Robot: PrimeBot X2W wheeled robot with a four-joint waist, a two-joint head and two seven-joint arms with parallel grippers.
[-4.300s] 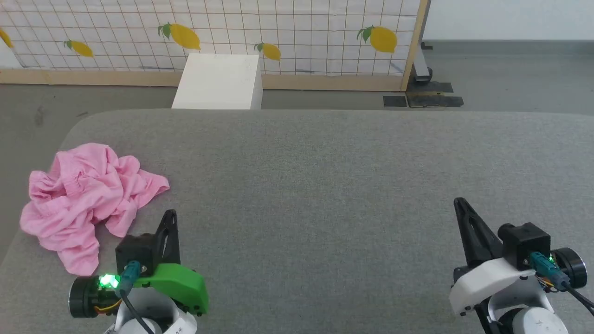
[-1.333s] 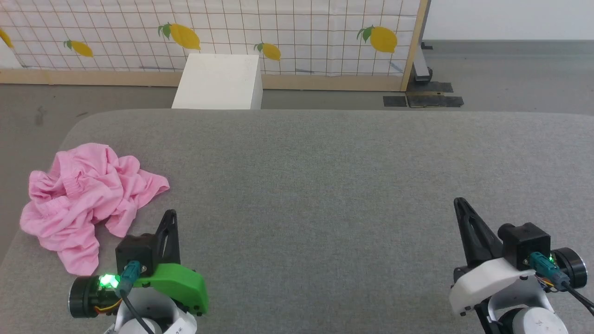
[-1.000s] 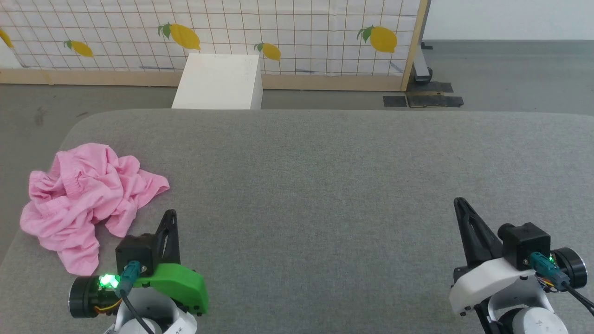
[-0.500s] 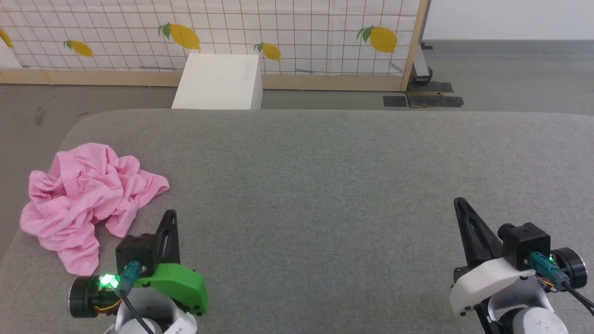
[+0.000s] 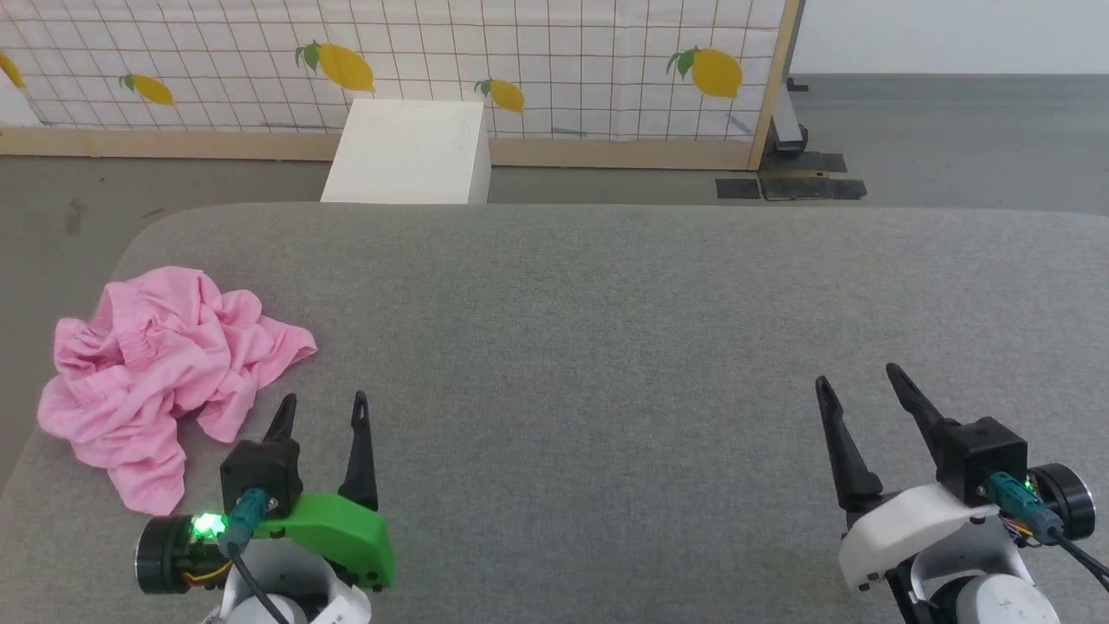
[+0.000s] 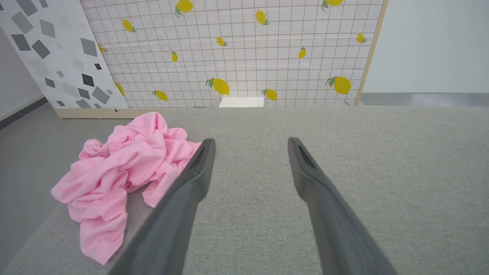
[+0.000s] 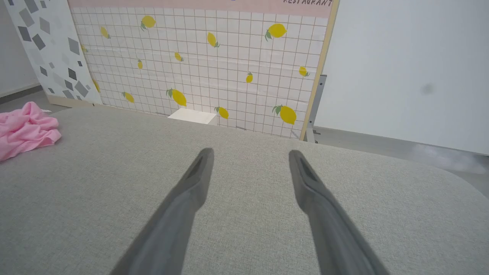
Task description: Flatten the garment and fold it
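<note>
- Pink shorts (image 5: 165, 364) lie in a crumpled heap on a grey cloth table (image 5: 606, 329), close to its left edge.
- Nothing holds the shorts, and they are not flat and not folded.
- Part of the stretchy, bunched-up waist shows near the top of the heap, in the left wrist view (image 6: 122, 172).
- The left gripper (image 5: 322, 403) sits at the lower left, just beside the shorts, on their right.
- Its two dark fingers are spread apart with nothing between them (image 6: 251, 141).
- In the left wrist view one finger crosses in front of the edge of the shorts; whether it touches them cannot be told.
- The right gripper (image 5: 858, 377) is at the lower right, far away from the shorts.
- Its fingers are spread apart too, over bare grey cloth (image 7: 251, 151).
- The right wrist view shows the shorts at the far left edge (image 7: 23, 130).
- A white box (image 5: 407, 152) stands on the floor behind the table.
- Behind the box is a white tiled wall with yellow lemons (image 5: 520, 52) on it.
</note>
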